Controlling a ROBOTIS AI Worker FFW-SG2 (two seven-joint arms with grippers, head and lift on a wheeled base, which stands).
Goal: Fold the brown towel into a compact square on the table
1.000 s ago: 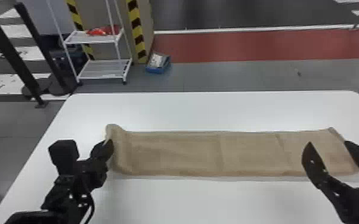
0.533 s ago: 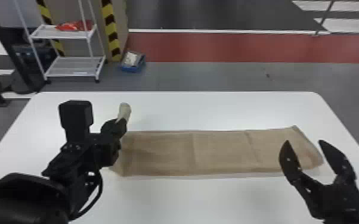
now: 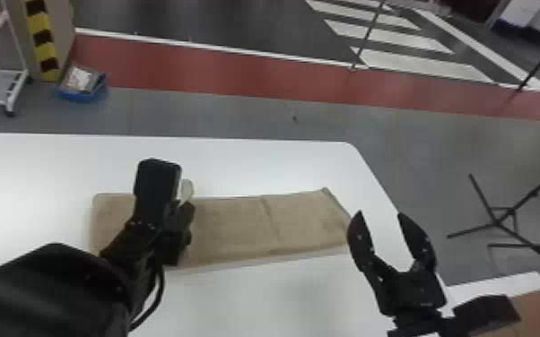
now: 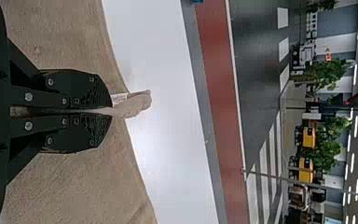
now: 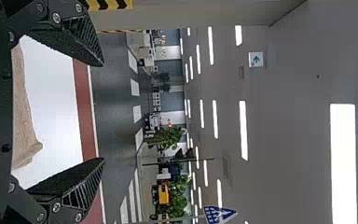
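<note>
The counter (image 3: 255,304) carries the brown towel (image 3: 237,228), which lies across it as a long, narrow strip, its left part partly behind the left arm (image 3: 58,295). The step in hand looks like folding that strip's left end over towards the right, to shorten it towards a square. To do it well, the held layer should come across low and level, kept in line with the strip's long sides, then be laid down with its edge straight before it is let go. Too hard a pull could drag the layers beneath or skew the strip; a light press along the new crease would help it stay flat.

The right gripper (image 3: 380,213) is wide apart and empty, just beside the strip's right end; it isn't touching the cloth. The left gripper (image 4: 106,110) is closed tight over the strip, pinching a bit of the towel. A small tip of cloth pokes out past its fingers, with a little white label (image 4: 119,98) beside it.
</note>
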